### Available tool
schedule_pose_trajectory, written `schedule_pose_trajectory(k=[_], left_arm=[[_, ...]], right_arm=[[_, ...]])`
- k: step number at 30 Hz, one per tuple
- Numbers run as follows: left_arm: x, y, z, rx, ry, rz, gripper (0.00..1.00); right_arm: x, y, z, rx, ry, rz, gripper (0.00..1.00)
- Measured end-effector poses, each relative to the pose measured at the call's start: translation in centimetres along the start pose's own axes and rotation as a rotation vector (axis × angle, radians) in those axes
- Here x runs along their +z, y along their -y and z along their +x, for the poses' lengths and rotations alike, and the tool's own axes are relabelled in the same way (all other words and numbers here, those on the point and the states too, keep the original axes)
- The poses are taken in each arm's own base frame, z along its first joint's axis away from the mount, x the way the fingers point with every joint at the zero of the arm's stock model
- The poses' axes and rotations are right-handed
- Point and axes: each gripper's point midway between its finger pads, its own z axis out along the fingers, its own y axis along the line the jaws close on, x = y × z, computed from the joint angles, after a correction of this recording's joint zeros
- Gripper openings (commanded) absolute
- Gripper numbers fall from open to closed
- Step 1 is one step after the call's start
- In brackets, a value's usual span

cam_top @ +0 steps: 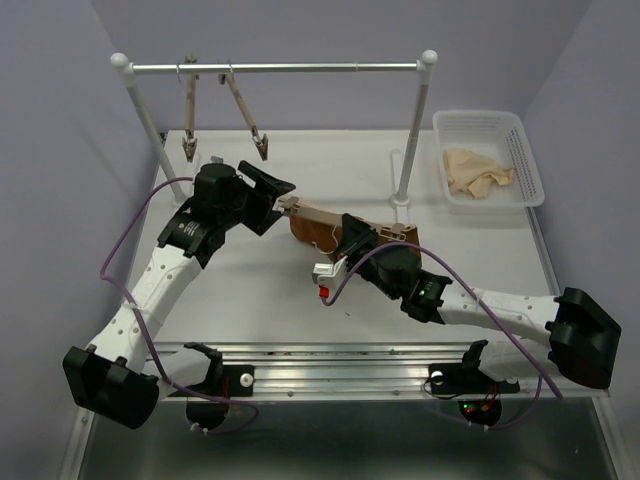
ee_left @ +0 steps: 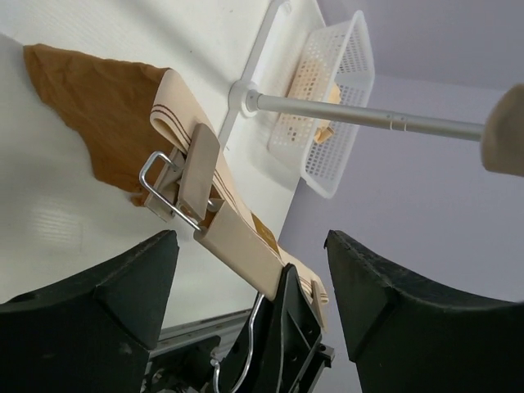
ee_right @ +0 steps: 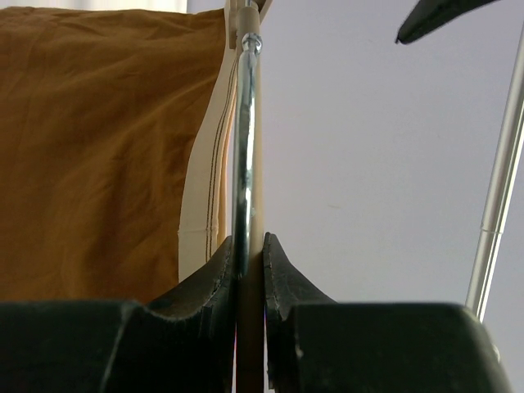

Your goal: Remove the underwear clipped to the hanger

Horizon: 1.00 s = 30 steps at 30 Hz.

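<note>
The wooden hanger (cam_top: 350,220) lies slanted over the table's middle, with the rust-brown underwear (cam_top: 312,232) clipped to it. My right gripper (cam_top: 350,243) is shut on the hanger's bar and wire hook (ee_right: 244,123), with the underwear (ee_right: 98,147) hanging at the left in the right wrist view. My left gripper (cam_top: 272,197) is open at the hanger's left end. In the left wrist view the bar (ee_left: 237,237) passes between the spread fingers (ee_left: 106,303), untouched. The end clip (ee_left: 192,176) is shut on the pale waistband of the underwear (ee_left: 98,106).
A drying rack's rail (cam_top: 275,68) spans the back, with two empty clip hangers (cam_top: 188,110) hanging on it. Its right post (cam_top: 405,150) stands near the hanger's far end. A white basket (cam_top: 487,160) at the back right holds a beige cloth (cam_top: 478,168).
</note>
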Motion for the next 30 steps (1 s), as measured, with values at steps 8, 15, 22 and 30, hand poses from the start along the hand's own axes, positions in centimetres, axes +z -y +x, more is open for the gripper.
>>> schedule_pose_trajectory(k=[8, 15, 22, 30], left_arm=[[0.3, -0.8, 0.3, -0.011, -0.012, -0.019, 0.92], [0.5, -2.2, 0.4, -0.025, -0.006, -0.061, 0.98], [0.9, -3.1, 0.4, -0.049, 0.003, -0.082, 0.7], [1.3, -3.4, 0.4, -0.061, 0.008, -0.075, 0.63]], right_arm=[[0.0, 0.0, 0.0, 0.0, 0.0, 0.0, 0.01], [0.0, 0.0, 0.0, 0.0, 0.0, 0.0, 0.01], [0.0, 0.0, -0.2, 0.0, 0.004, 0.001, 0.01], [0.0, 0.0, -0.4, -0.001, 0.009, 0.0, 0.01]])
